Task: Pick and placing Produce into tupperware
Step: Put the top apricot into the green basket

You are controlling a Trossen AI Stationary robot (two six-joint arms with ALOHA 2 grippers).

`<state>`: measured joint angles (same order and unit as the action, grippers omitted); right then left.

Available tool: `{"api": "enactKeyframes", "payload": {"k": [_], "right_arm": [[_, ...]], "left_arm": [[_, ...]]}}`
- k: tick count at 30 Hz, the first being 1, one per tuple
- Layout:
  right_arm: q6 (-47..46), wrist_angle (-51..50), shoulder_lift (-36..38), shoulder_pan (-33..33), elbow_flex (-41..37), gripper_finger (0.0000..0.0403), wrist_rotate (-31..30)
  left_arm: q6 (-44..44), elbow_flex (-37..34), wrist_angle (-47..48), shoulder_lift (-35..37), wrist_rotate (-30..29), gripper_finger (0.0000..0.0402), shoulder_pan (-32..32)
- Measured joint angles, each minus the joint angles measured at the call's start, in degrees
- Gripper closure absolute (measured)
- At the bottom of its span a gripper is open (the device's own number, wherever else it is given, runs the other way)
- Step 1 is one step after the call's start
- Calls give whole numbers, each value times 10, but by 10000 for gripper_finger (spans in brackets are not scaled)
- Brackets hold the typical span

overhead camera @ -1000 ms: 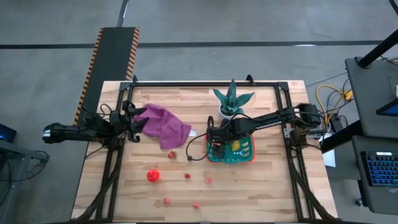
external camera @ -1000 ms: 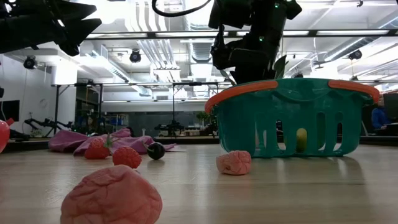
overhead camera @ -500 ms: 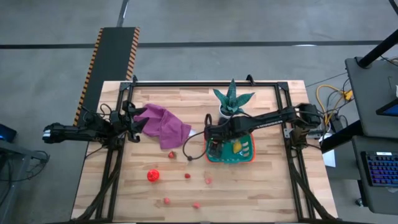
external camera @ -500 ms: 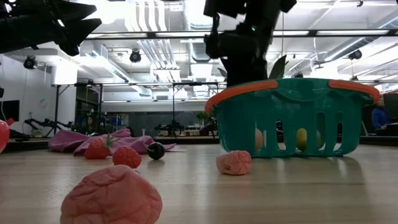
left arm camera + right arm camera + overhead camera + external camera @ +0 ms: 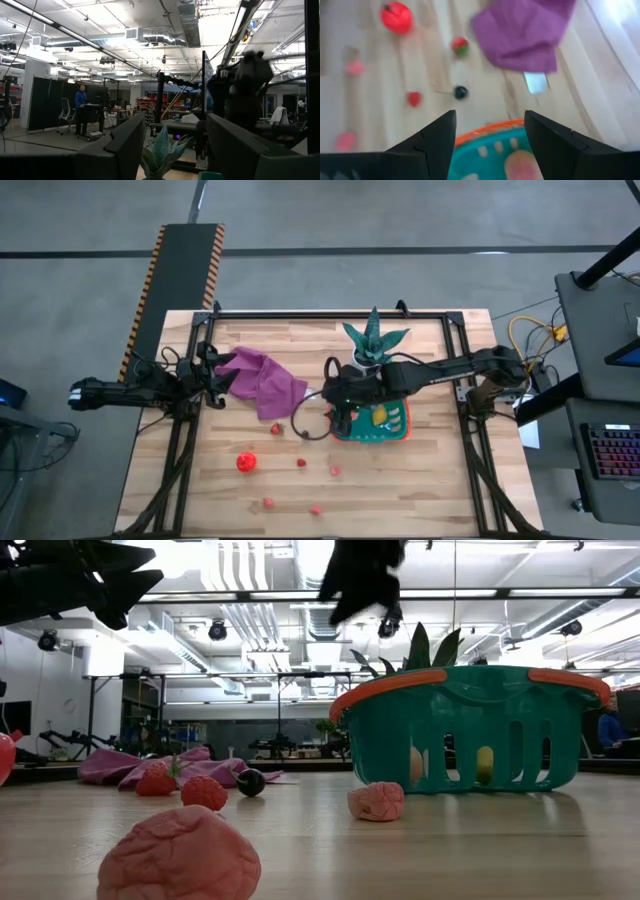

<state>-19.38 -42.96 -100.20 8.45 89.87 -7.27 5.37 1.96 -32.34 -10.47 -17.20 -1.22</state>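
Pale planked wood table (image 5: 420,480), glossy slotted plastic tupperware (image 5: 470,735), soft creased purple cloth (image 5: 262,380).

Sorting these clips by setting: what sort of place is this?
Probably a robotics lab or workshop: exposed ceiling ducts, equipment racks behind the wooden table, and a keyboard at a workstation beside it.

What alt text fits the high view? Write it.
The right pincer hangs open over the left rim of a teal tub holding produce; seven small toy fruits lie scattered on the wooden table.
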Motion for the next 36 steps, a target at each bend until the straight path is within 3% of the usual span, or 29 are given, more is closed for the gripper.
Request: {"api": "enactKeyframes", "payload": {"k": [12, 20, 25, 31, 36], "right_arm": [[-5, 13, 10, 117, 57, 177, 2], [-114, 76, 8, 190, 29, 173, -3], [-184, 78, 7, 216, -3, 136, -51], [-230, 101, 7, 224, -53, 75, -64], [-250, 160, 6, 226, -96, 62, -65]], "left_arm": [[0, 0, 3, 0, 0, 203, 0], [0, 0, 3, 0, 0, 203, 0], [0, 0, 3, 0, 0, 203, 0], [0, 0, 2, 0, 0, 203, 0], [0, 0, 2, 0, 0, 203, 0]]}}
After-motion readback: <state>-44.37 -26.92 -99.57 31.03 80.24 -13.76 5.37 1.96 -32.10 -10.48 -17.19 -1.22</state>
